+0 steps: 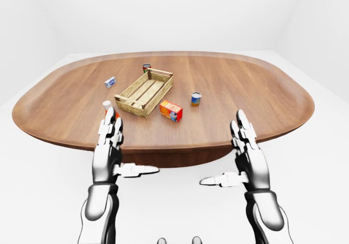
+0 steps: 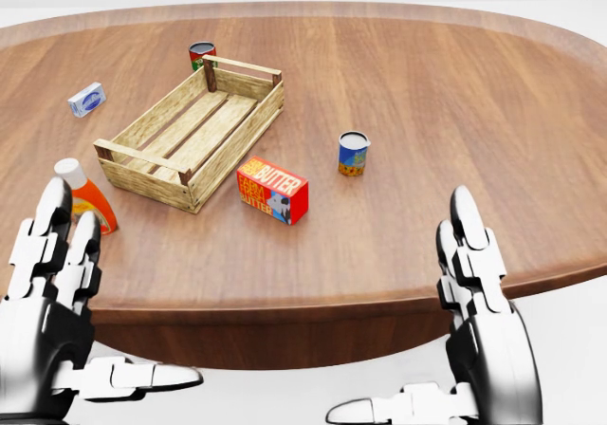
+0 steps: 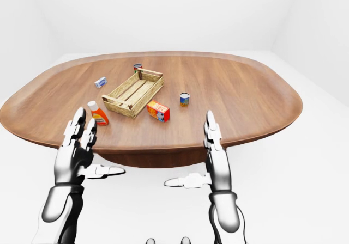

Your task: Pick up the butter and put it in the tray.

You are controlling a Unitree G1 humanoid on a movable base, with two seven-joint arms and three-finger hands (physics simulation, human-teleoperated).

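Butter [image 2: 272,190] box lies on table [image 2: 427,112] just beside tray [image 2: 193,131], well ahead of left hand [image 2: 47,302] and right hand [image 2: 484,321], fingers spread, holding nothing; judged light, stiff carton—grip across long flat faces.

Both hands white with black parts — left hand [image 2: 52,316] and right hand [image 2: 479,335] have segmented blocky three-finger links, dark joints.

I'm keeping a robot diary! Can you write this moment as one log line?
left hand: open, empty | right hand: open, empty | butter: on table beside tray | phase: not grasped
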